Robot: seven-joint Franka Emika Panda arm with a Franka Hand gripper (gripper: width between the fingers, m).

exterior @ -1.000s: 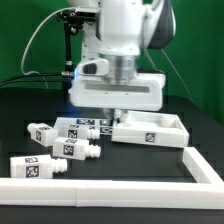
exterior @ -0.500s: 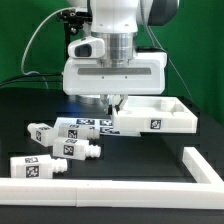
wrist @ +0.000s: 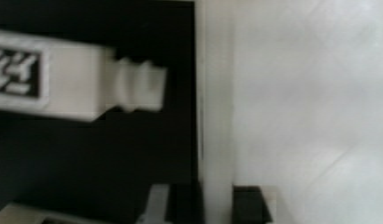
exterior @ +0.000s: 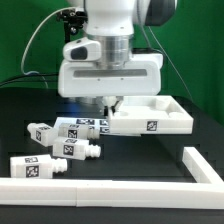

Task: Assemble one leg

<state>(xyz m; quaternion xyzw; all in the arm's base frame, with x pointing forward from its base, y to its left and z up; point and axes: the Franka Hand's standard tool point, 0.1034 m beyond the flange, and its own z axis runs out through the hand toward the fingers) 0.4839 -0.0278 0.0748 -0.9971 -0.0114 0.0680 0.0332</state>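
My gripper is shut on one wall of the large white tray-like panel and holds it tilted a little above the table. In the wrist view the panel's wall runs between my fingers, with the gripper closed on it. Four white legs with black-and-white tags lie on the black table at the exterior view's left. One leg shows in the wrist view, its round stub end pointing toward the panel's wall and apart from it.
The marker board lies flat just beside the panel's left end. A white L-shaped rail runs along the table's front and up the exterior view's right. Cables and a dark stand are behind the arm.
The gripper has risen with the panel in it; the panel has come off the table and now hangs higher. The legs have not moved.
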